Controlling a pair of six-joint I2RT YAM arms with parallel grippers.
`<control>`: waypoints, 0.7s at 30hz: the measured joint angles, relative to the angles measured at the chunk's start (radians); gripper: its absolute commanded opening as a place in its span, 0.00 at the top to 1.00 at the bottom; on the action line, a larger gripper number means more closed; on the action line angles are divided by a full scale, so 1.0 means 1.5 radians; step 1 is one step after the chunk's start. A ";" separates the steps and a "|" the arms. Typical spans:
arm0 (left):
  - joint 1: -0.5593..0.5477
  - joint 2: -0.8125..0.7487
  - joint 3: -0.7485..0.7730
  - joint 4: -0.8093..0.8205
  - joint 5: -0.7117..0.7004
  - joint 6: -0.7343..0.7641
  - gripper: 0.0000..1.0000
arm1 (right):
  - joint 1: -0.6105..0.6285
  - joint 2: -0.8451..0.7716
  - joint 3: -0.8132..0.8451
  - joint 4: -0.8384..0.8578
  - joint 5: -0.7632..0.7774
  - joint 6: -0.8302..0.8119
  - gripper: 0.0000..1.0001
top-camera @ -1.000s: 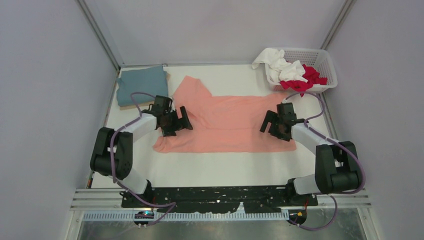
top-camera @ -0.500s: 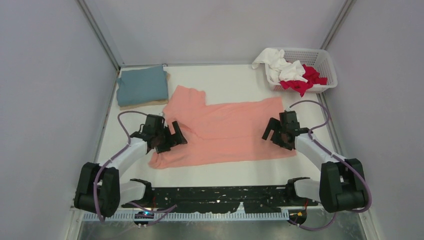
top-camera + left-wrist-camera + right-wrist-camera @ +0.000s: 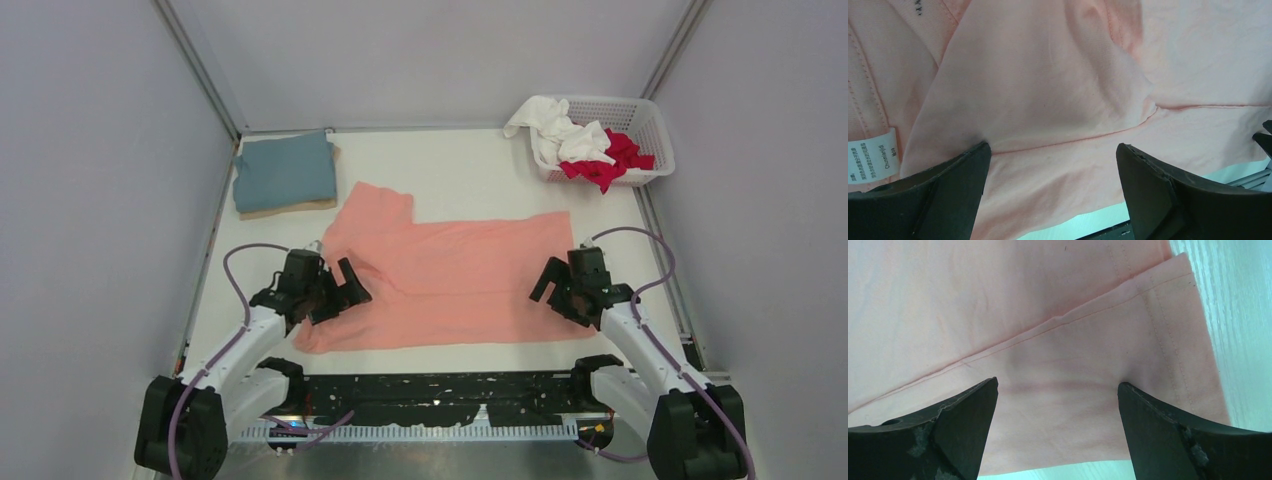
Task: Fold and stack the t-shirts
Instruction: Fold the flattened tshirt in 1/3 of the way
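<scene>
Lying flat on the table (image 3: 470, 165), left of the basket (image 3: 650, 125) and nearer than it, the pink shirt (image 3: 450, 270) is sitting under the left gripper (image 3: 340, 297) and right gripper (image 3: 556, 297), both spread wide, clasping nothing.

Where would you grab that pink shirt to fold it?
Probably pinch the salmon-pink shirt at both ends of its near edge, coming from above: it lies flat and wide, too long for one gripper. The open left gripper and right gripper sit over those ends.
</scene>
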 measured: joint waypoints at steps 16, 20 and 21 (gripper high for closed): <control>-0.012 -0.073 -0.005 -0.114 -0.038 -0.036 0.00 | 0.023 -0.044 -0.003 -0.085 0.001 0.050 0.05; -0.013 -0.084 -0.006 -0.125 -0.039 -0.036 0.00 | 0.031 -0.078 -0.011 -0.123 0.007 0.071 0.05; -0.014 -0.089 -0.007 -0.129 -0.040 -0.036 0.00 | 0.031 -0.088 -0.014 -0.130 0.007 0.078 0.05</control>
